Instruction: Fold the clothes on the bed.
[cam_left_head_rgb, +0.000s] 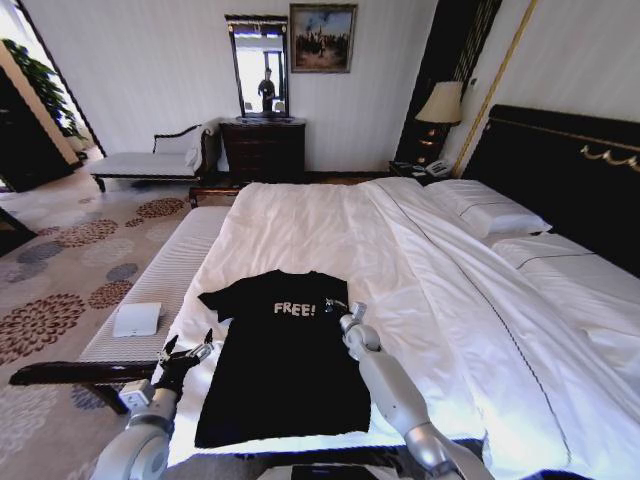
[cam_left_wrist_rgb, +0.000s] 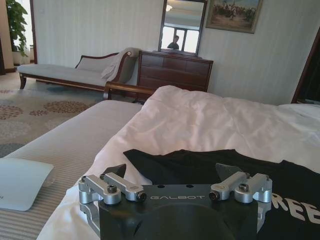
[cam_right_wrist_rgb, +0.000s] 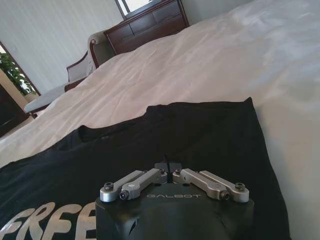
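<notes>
Clothes (cam_left_head_rgb: 283, 365) lie flat, right edge partly hidden behind right arm (cam_left_head_rgb: 395, 390).

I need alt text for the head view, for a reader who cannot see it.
A black T-shirt lies flat on a white bed. The left gripper is open beside its sleeve; the right gripper is shut at its shoulder.

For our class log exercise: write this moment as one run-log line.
T-shirt: flat on bed, right sleeve folded in | left gripper: open, at shirt's left edge | right gripper: shut, over right shoulder | bench: beside bed
</notes>
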